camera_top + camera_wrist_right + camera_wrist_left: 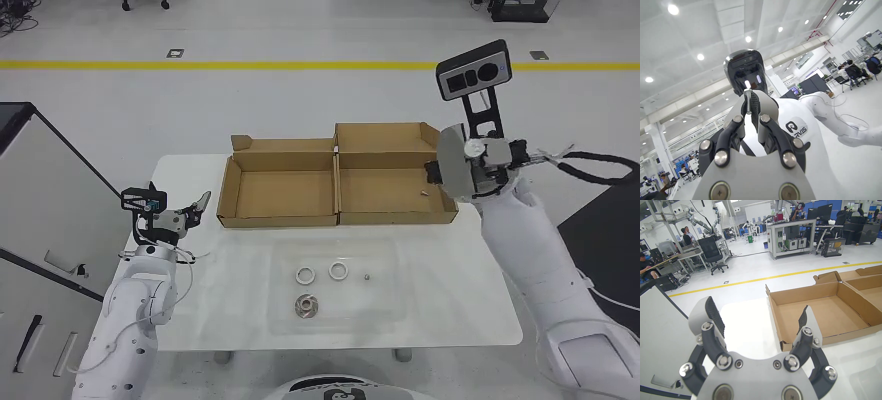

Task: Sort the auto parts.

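The right gripper (748, 100) is gripping a threaded bolt (747, 106) between nearly closed jaws, near the outer edge of the right cardboard box (385, 185). The left gripper (757, 304), jaws spread wide and holding nothing, is hovering beside the left cardboard box (821, 313). Two rings (304, 275) and a flanged part (306, 306) are lying in a clear tray (385, 305) on the tabletop (230, 300).

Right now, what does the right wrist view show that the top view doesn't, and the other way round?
Right wrist view alone: a threaded bolt clamped between the right gripper's jaws.

Top view alone: the left cardboard box, the right cardboard box, and a clear tray holding two rings, a flanged part and a small piece. It also shows the left gripper.

Both: the right gripper. In the top view it is held up beside the right cardboard box.
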You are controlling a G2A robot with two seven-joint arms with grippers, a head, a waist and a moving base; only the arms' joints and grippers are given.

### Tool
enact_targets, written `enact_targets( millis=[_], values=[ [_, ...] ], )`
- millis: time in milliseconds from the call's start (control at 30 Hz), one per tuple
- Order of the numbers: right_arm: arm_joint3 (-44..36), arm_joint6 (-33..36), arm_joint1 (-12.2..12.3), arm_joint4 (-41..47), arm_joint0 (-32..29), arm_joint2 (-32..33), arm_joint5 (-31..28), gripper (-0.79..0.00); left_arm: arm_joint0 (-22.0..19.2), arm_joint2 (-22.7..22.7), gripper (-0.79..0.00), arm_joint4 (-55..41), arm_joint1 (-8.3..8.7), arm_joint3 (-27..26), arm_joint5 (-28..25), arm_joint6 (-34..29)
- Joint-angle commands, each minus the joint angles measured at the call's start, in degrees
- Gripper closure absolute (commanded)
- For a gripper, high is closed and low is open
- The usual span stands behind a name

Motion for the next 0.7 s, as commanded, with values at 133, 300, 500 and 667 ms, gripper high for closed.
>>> enact_targets(
  millis=[133, 300, 500, 667],
  values=[
    [0.03, -0.42, -0.16, -5.42, -0.14, 1.14, 1.0, 0.0, 0.0, 0.0, -0.785, 0.0, 0.0, 0.0, 0.0, 0.0],
    [-0.27, -0.37, -0.54, -4.71, -0.92, 1.6, 1.46, 0.0, 0.0, 0.0, -0.785, 0.0, 0.0, 0.0, 0.0, 0.0],
    [-0.15, 0.51, -1.23, -0.73, -1.61, 1.86, 2.24, 0.0, 0.0, 0.0, -0.785, 0.0, 0.0, 0.0, 0.0, 0.0],
    [-0.07, 1.06, -1.65, 1.27, -1.84, 1.71, 3.05, 0.0, 0.0, 0.0, -0.785, 0.0, 0.0, 0.0, 0.0, 0.0]
  ],
)
